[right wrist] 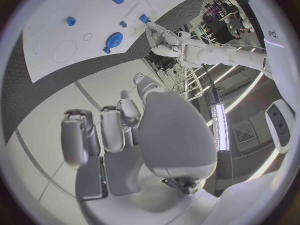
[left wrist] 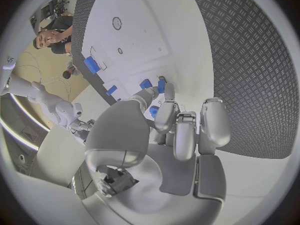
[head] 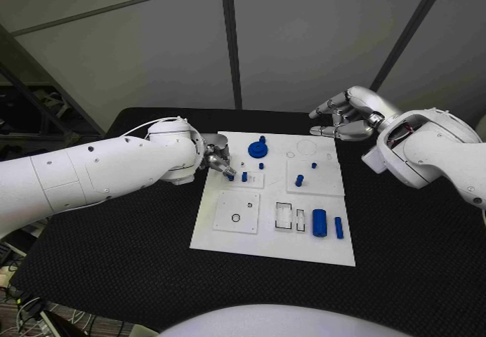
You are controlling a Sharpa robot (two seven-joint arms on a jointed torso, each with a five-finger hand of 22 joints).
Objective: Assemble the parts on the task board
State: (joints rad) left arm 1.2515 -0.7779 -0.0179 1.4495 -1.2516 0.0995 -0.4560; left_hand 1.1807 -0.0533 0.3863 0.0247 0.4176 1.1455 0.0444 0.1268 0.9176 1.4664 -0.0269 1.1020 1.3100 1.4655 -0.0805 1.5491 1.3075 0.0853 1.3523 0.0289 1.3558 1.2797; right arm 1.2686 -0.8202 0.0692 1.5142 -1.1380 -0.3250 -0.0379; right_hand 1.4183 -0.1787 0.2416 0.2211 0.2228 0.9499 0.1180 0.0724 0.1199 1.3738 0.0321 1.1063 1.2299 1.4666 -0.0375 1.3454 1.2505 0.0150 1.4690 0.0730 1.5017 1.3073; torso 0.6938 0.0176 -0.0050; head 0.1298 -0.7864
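The left hand (head: 215, 159) works at two small pegs (head: 244, 176) on the board's (head: 233, 239) left side, its hold hidden. The right hand (head: 344, 116), fingers loosely apart and holding nothing, hovers beyond the far corner. Two cylinders (head: 320, 222) lie loose; assembly looks unfinished.

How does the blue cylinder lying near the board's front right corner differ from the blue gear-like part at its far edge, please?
The blue cylinder is long and lies on its side, while the blue gear-like part is a round disc with a knob rising from it. The cylinder sits near the front right of the task board, away from both hands; the gear-like part sits at the far edge, close to the left hand. Both are blue, and no hand holds either.
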